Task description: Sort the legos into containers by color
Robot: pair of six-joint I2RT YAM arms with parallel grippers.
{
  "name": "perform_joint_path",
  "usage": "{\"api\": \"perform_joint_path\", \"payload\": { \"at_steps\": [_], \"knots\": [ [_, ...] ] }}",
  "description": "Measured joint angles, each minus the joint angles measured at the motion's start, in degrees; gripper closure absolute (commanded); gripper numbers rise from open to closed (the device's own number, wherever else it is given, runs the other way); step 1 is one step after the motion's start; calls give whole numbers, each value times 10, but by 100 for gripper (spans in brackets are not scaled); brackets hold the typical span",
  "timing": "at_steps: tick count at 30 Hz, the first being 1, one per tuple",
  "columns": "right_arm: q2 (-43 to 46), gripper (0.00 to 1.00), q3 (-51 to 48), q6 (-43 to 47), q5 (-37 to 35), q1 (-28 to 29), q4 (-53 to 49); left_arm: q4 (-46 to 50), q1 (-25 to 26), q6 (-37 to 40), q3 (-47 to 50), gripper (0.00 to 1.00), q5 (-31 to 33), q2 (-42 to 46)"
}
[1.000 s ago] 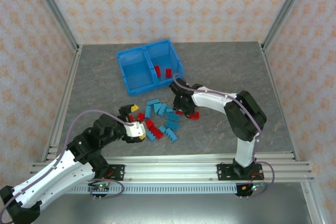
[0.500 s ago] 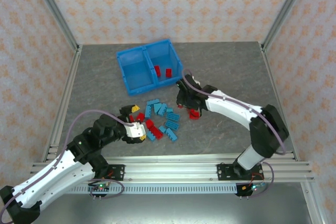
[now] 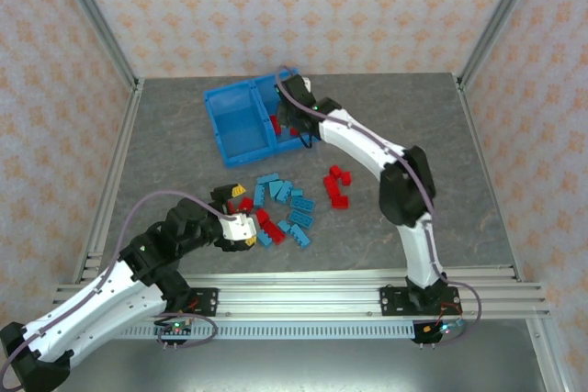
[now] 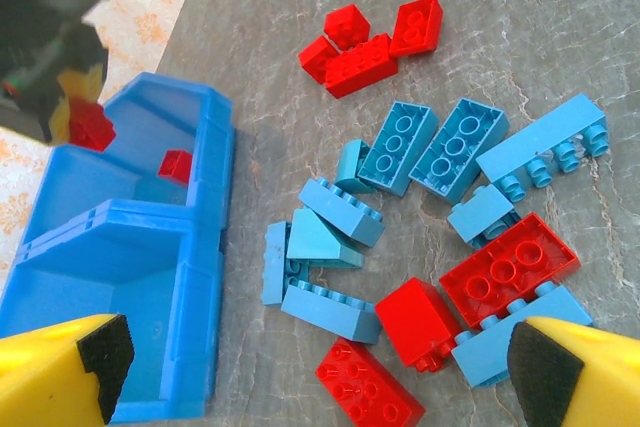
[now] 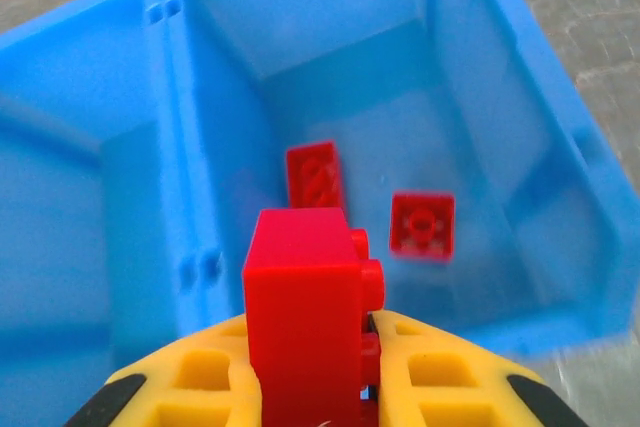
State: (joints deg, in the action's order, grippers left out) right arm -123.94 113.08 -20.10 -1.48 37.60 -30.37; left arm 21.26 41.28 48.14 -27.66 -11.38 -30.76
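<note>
My right gripper (image 3: 292, 117) (image 5: 315, 387) is shut on a red lego (image 5: 305, 297) and hovers over the right container of the blue bin (image 3: 216, 98) (image 5: 120, 97). Two red legos (image 5: 313, 175) (image 5: 422, 223) lie on that container's floor. Light blue legos (image 3: 287, 204) (image 4: 440, 147) and red ones (image 4: 505, 267) lie mixed in a pile on the table, with a small red cluster (image 3: 337, 185) (image 4: 365, 42) to its right. My left gripper (image 3: 241, 227) (image 4: 322, 362) stands open high above the pile's near left edge, with nothing between its fingers.
Aluminium frame posts (image 3: 96, 25) and patterned walls close in the grey table (image 3: 413, 117) on three sides. A rail (image 3: 303, 282) runs along the near edge. The right arm (image 3: 367, 149) stretches across the table's middle right towards the bin.
The right gripper closed on a red lego at the pile's right side and carried it up and back to above the bin's right container. The left arm stayed still.
</note>
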Motion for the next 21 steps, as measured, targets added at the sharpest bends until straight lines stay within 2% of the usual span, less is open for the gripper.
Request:
{"api": "perform_joint_path", "payload": {
  "at_steps": [4,9,12,21],
  "knots": [
    [-134,76,164,23,6,-26,-53,0,0,0,0,1,2,0],
    [-223,69,272,32,18,-28,-95,0,0,0,0,1,3,-2],
    [-239,60,292,31,28,-28,-108,0,0,0,0,1,3,-3],
    [-209,60,309,35,34,-28,-143,0,0,0,0,1,3,-7]
  ]
}}
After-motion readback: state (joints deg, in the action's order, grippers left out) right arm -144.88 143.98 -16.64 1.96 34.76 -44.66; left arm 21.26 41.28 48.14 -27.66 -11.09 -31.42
